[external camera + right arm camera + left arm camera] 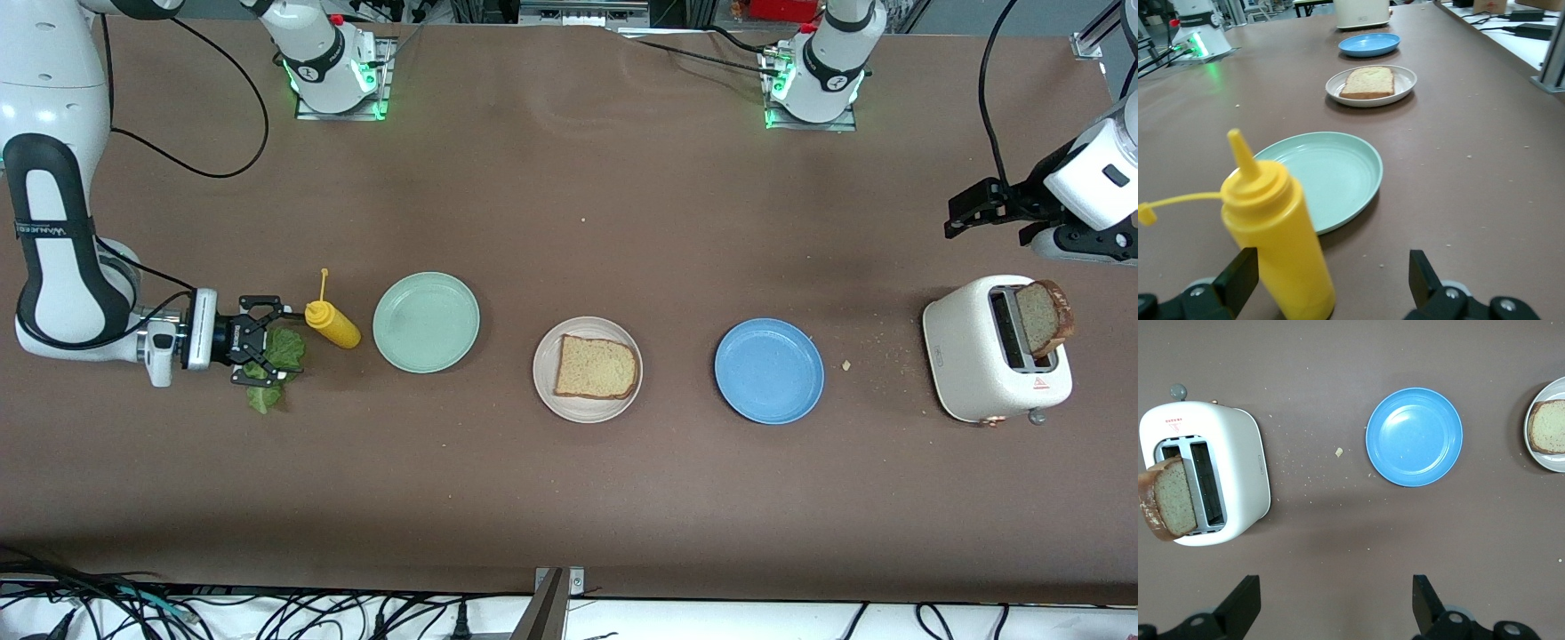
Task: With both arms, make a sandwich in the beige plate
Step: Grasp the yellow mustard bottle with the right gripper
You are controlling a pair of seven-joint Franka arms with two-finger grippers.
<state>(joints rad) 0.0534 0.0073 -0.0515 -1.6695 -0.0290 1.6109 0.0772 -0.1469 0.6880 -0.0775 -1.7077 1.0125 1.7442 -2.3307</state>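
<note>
The beige plate [544, 391] sits mid-table with one bread slice [596, 366] flat on it, and shows in both wrist views [1546, 461] [1405, 80]. A second slice [1045, 317] sticks up from the white toaster [978, 356] [1238, 467] at the left arm's end. A ruffled green lettuce leaf [267, 366] lies at the right arm's end. My right gripper [276, 342] [1331, 280] hangs open, low over the leaf, holding nothing. The leaf is hidden in the right wrist view. My left gripper [953, 218] [1336, 600] is open and empty, above bare table by the toaster.
A yellow squeeze bottle [333, 324] [1275, 233] stands just ahead of the right gripper's fingers. A mint-green plate [426, 321] [1325, 173] lies beside it. A blue plate [769, 371] [1414, 437] lies between the beige plate and the toaster. Crumbs dot the table near the toaster.
</note>
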